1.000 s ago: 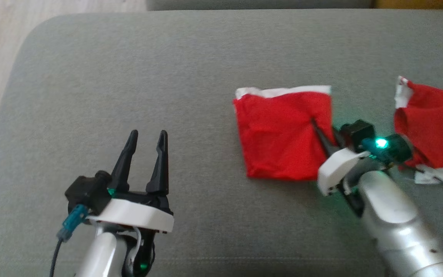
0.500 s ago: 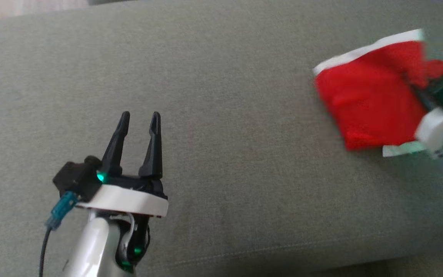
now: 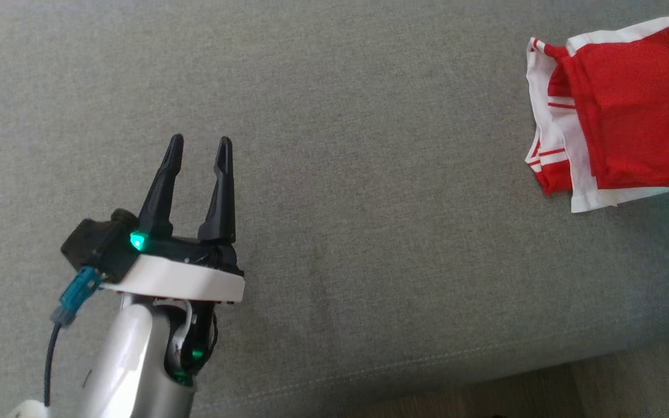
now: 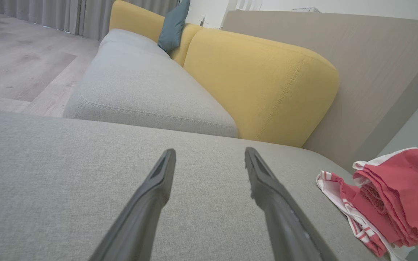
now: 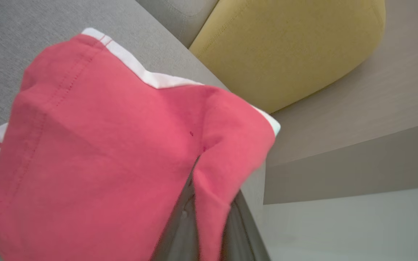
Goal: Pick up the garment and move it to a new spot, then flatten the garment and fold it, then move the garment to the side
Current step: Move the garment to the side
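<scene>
The garment [image 3: 636, 110] is red with white trim and lies folded at the far right of the grey sofa cushion [image 3: 334, 174]. A white and red striped cloth [image 3: 549, 116] sticks out under its left edge. In the right wrist view my right gripper [image 5: 199, 170] is shut on a fold of the garment [image 5: 103, 152], and the cloth hides its fingertips. My left gripper [image 3: 198, 142] stands open with nothing between its fingers, well to the left of the garment. The left wrist view has the left gripper [image 4: 209, 154] over bare cushion and the garment [image 4: 401, 195] at the right.
A yellow backrest [image 4: 259, 79] and a second grey seat [image 4: 140, 94] stand beyond the cushion, with a teal pillow [image 4: 172, 25] farther back. A grey-brown panel [image 4: 357, 72] rises behind the garment. The cushion's front edge [image 3: 543, 360] runs along the bottom right.
The head camera has shifted. My right gripper has carried the folded garment to the right, onto the striped cloth, and has left the head view. The left gripper stays open.
</scene>
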Tool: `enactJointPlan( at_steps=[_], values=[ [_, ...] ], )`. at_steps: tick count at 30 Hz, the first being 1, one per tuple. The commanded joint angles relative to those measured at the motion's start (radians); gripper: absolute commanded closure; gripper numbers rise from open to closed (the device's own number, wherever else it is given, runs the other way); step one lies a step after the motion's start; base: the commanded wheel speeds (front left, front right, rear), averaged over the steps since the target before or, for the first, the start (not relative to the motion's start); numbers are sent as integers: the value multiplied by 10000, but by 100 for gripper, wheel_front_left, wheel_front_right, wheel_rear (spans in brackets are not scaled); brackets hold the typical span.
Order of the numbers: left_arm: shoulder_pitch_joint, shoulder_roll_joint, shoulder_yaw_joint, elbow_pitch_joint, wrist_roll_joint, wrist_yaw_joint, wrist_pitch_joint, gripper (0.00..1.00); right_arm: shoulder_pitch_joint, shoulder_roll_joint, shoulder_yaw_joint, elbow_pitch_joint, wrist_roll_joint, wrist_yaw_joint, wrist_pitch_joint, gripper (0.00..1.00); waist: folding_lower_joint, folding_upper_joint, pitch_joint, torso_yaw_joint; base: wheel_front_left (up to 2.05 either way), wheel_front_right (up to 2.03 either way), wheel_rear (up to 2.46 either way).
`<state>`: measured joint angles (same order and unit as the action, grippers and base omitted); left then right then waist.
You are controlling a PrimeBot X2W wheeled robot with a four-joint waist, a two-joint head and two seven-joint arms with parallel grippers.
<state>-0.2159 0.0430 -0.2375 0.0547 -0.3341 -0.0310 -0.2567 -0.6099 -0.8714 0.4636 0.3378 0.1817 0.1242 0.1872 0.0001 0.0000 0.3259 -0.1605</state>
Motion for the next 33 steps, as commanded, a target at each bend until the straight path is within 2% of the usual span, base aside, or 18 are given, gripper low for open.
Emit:
enactJointPlan(
  at_steps=[1, 6, 7, 8, 10, 25, 29, 30, 33],
  values=[
    [-362, 72, 394, -318, 104, -77, -51, 0, 305, -286, -317, -232, -128, 65, 62, 100, -1, 0, 102, -35, 0, 0, 0],
    [-420, 72, 472, -244, 156, -170, -51, 0, 690, 63, -993, -394, -425, 65, 165, 100, -1, 0, 213, -7, 0, 0, 0],
    [-413, 72, 506, -224, 167, -180, -51, 0, 761, 153, -1153, -427, -448, 65, 151, 93, -1, 0, 218, -1, 0, 0, 0],
    [-399, 72, 548, -206, 176, -187, -51, 0, 829, 261, -1316, -465, -477, 65, 150, 69, -1, 0, 217, 1, 0, 0, 0],
    [-355, 72, 633, -172, 182, -201, -51, 0, 972, 467, -1608, -562, -572, 65, 205, 0, -1, 0, 193, -5, 0, 0, 0],
    [-148, 72, 633, -37, -36, -120, -51, 0, 1155, 1257, -2965, -1488, -1399, 65, 175, 0, -1, 0, -493, 335, 0, 0, 0],
    [-6, 72, 705, -53, -96, -35, -51, 0, 814, 2014, -3162, -1857, -1401, 65, -135, 0, -1, 0, -800, 491, 0, 0, 0],
    [-6, 72, 705, -53, -96, -35, -51, 0, 814, 2014, -3162, -1857, -1401, 65, -135, 0, -1, 0, -800, 491, 0, 0, 0],
    [122, 72, 772, -68, -120, 17, -51, 0, 681, 2831, -3075, -2153, -1325, 65, -477, 0, -1, 0, -1109, 605, 0, 0, 0]
  ],
)
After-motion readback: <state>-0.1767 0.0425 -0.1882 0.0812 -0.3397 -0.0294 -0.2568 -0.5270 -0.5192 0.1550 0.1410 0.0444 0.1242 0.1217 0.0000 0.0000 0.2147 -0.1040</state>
